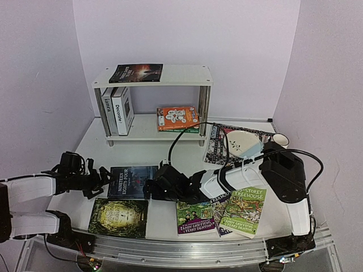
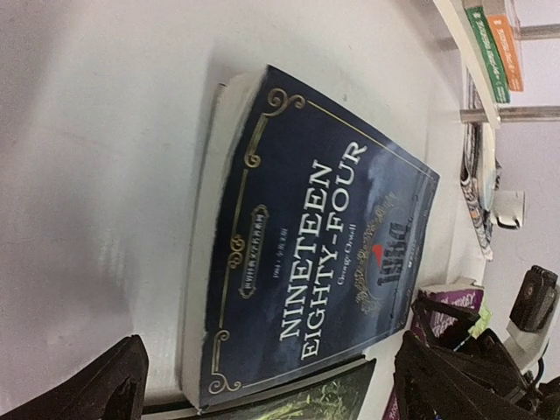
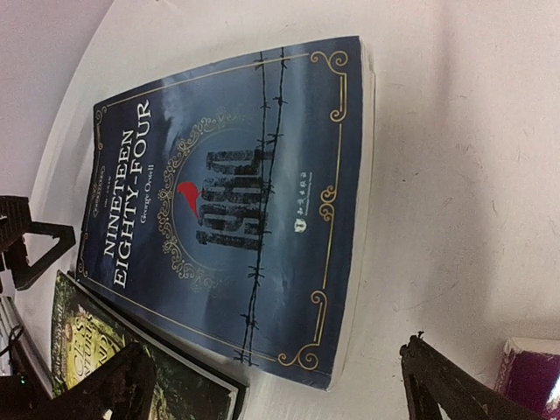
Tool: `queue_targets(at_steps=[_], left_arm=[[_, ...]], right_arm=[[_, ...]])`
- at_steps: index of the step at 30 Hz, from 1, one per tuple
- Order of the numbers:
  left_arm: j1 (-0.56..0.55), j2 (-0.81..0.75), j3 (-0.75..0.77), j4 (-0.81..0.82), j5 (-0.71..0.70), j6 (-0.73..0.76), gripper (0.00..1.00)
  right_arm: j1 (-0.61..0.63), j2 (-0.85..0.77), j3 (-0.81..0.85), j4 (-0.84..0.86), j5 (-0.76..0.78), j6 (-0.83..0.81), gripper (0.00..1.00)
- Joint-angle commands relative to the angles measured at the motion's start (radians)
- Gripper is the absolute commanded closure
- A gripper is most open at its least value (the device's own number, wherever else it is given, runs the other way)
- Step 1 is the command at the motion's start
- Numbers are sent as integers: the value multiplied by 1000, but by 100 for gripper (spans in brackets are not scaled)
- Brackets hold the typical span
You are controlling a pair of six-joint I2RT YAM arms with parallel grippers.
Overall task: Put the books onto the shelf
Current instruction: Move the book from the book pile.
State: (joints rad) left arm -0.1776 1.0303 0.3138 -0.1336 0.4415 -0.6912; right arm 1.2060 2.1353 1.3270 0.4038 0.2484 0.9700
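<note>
Lying flat between left jaws and right jaws, blue book (image 1: 131, 181), both spread wide, empty.

Light fell evenly from overhead, soft and diffuse, and gave the walls a lilac cast in the top view. The shelf (image 1: 187, 74) threw a mild shadow onto its lower board, and faint shadows lay under the arms on the table (image 1: 142, 153). That view was sharp, its walls bowing slightly toward the edges. In the left wrist view the bare table washed out to pale grey, the Nineteen Eighty-Four book (image 2: 315, 262) stayed fairly crisp, and the left gripper's fingers (image 2: 96, 389) were dark, blurred silhouettes. The right wrist view showed a dull sheen on the cover and the right gripper's fingers (image 3: 451, 385) equally dark and soft.
</note>
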Motion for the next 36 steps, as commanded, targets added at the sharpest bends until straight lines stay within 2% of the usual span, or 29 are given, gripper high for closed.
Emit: queue_targets(at_steps=[1,13,21,36], left_arm=[[-1,-46,-4,-65,-132,-41,0],[-14,62,14,28,23,-11,5],[-60,138,18,101,71,-38,5],[-66,48,58,113,140,-103,6]], right_arm=[[-2,22,56,-19,-54,46,2],[-2,51,82,-19,-56,48,2],[-2,69,103,-19,-69,44,2],[-2,-15,122,-13,-104,-28,2]])
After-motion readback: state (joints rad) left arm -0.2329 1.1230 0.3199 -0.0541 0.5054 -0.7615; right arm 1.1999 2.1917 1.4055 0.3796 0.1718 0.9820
